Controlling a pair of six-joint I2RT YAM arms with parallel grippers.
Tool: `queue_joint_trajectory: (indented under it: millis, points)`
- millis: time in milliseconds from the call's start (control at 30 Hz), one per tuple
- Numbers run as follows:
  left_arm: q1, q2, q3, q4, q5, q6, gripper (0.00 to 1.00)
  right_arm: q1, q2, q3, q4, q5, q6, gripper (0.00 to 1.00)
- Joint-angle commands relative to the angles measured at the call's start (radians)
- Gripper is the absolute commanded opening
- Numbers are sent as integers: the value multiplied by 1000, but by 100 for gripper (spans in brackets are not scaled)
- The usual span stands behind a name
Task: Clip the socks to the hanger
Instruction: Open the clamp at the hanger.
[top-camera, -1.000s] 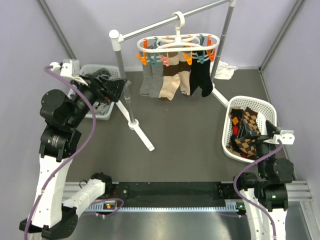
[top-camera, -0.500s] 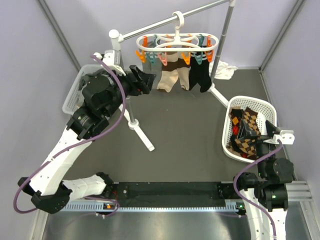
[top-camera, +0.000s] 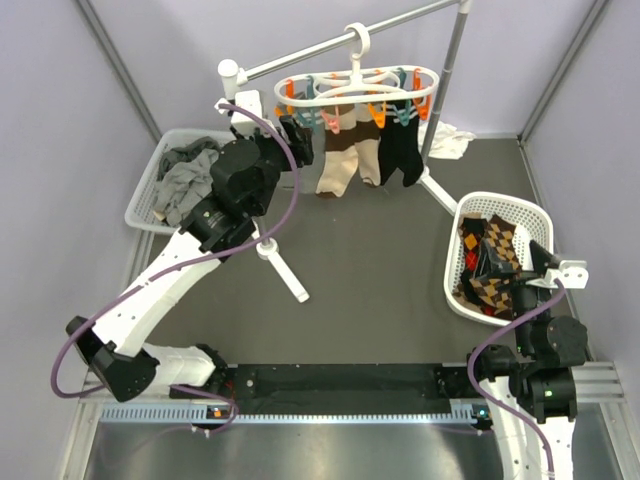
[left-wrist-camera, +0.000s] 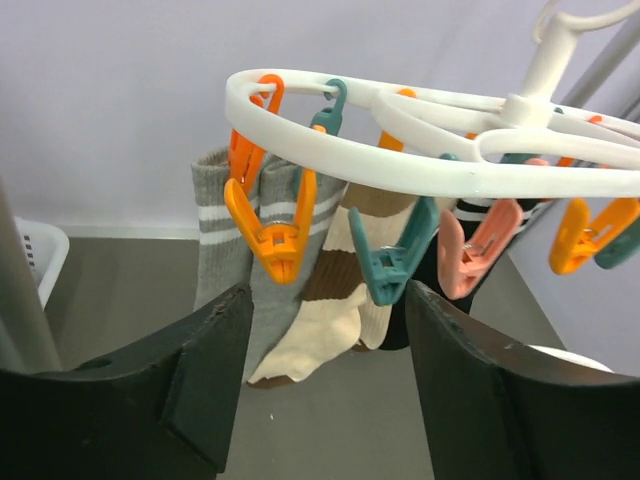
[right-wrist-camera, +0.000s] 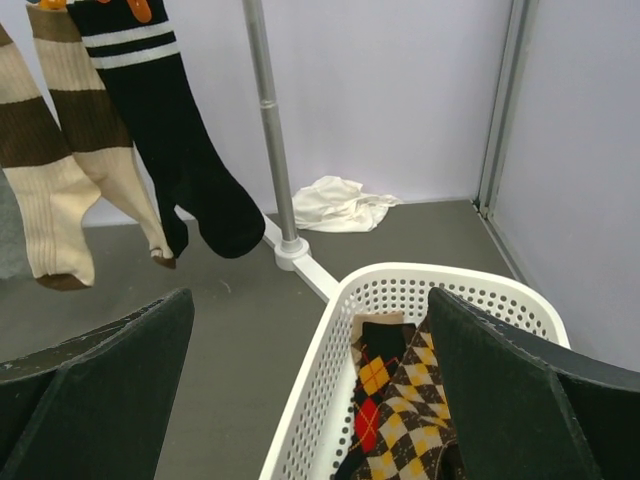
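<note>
Our left pincer (left-wrist-camera: 328, 300) gaped empty beside the hanger (left-wrist-camera: 400, 175) at the far edge of the table (top-camera: 370, 270), right pincer (right-wrist-camera: 310, 300) apart above the socks (top-camera: 490, 268) near the right edge; we feared a nudge swinging the hanger.

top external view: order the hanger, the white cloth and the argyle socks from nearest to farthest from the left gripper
1. hanger, hanging at the back, right beside the left gripper.
2. white cloth, on the floor at the back right.
3. argyle socks, in the basket on the right side.
</note>
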Motion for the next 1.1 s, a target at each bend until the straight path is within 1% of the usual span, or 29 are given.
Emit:
queue_joint_trajectory:
  millis: [0, 167, 400, 567, 600, 633, 700, 833, 867, 933, 967, 1067]
  points:
    - [-4, -3, -30, 170, -71, 30, 65, 22, -101, -7, 17, -15, -7, 99]
    - [-5, 7, -57, 248, -82, 34, 65, 28, -103, -5, 15, -17, -7, 99]
    - [-4, 35, -53, 296, -92, 38, 66, 37, -101, -3, 14, -23, -7, 99]
    - [-4, 56, -31, 307, -115, 53, 63, 42, -103, 0, 9, -23, -7, 99]
    - [-4, 59, -28, 308, -120, 53, 62, 42, -103, 0, 11, -23, -7, 99]
    - [-2, 66, -25, 308, -118, 55, 57, 45, -103, -2, 11, -23, -7, 99]
    - [-2, 70, -22, 310, -106, 53, 52, 47, -103, -2, 9, -23, -7, 99]
    - [-2, 72, -16, 308, -86, 53, 48, 48, -101, -2, 9, -24, -7, 99]
    - [-2, 72, -13, 307, -82, 55, 44, 50, -103, 0, 9, -24, -7, 99]
    - [-2, 73, -10, 301, -71, 60, 39, 48, -103, -2, 9, -23, -7, 99]
    - [-2, 72, -7, 298, -69, 61, 35, 48, -103, -2, 8, -23, -7, 99]
    - [-2, 70, -5, 287, -59, 72, 32, 50, -100, -2, 11, -23, -4, 99]
